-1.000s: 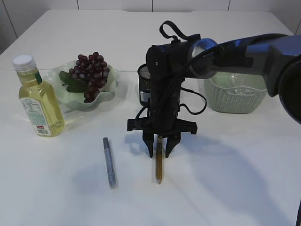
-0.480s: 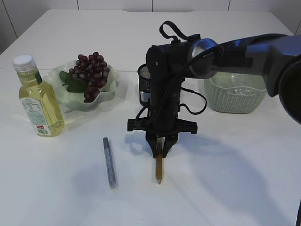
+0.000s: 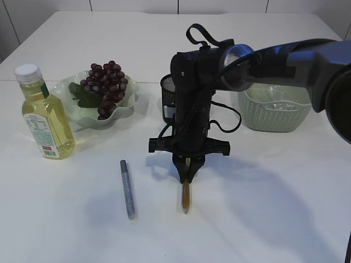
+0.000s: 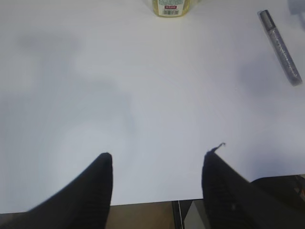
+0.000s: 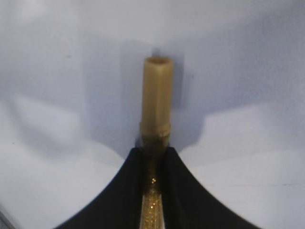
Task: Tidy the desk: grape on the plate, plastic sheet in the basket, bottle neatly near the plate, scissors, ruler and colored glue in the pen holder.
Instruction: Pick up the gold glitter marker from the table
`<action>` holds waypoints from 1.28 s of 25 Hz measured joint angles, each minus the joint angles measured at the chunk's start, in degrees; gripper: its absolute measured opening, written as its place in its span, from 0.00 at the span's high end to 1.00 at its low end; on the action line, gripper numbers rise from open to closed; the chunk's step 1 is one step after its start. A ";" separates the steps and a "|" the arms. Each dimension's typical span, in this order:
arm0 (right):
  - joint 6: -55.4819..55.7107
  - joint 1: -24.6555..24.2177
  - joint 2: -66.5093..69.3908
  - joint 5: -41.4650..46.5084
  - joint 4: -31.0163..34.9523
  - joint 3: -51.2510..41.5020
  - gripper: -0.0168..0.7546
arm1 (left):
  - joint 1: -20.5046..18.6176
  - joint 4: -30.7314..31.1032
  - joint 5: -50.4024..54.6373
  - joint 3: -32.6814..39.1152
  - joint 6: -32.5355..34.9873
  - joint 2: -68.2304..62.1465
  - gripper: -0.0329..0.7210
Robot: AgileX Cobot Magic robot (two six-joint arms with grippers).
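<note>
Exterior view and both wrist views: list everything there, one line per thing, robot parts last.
table: one, white, under everything
oil bottle: one, yellow with white cap, upright at far left
plate: one, pale green, right of the bottle
grapes: one bunch, dark purple, on the plate
pen holder: one, black mesh, behind the right arm
basket: one, pale green, right rear
silver glitter glue: one, lying front centre
gold glitter glue: one, lying right of the silver one
right end effector: black, closed on the gold glue
left end effector: black, open above bare table
</note>
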State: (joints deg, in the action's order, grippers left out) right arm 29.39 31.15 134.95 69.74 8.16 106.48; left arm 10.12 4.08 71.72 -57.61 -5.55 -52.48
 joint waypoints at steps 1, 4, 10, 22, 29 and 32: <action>0.00 0.00 0.00 0.00 0.00 0.00 0.85 | 0.00 0.00 0.00 0.00 0.00 0.00 0.38; 0.00 0.00 0.00 0.00 0.00 0.00 0.85 | 0.00 0.00 0.00 0.00 0.00 0.00 0.38; -3.05 1.47 -0.35 0.00 -3.01 0.00 0.85 | 0.00 0.00 0.00 0.00 0.00 0.00 0.38; -12.50 3.86 -5.40 0.00 -2.79 0.00 0.85 | 0.00 0.00 0.00 0.00 0.00 0.00 0.38; -23.24 3.86 -8.23 0.00 0.30 0.00 0.85 | 0.00 0.00 0.00 0.00 0.00 0.00 0.38; -26.46 3.86 -10.37 0.00 0.30 0.00 0.85 | 0.00 0.00 0.00 0.00 0.00 0.00 0.38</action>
State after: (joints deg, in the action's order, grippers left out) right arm 2.93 35.02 124.57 69.74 8.46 106.48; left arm 10.12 4.08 71.72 -57.61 -5.55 -52.48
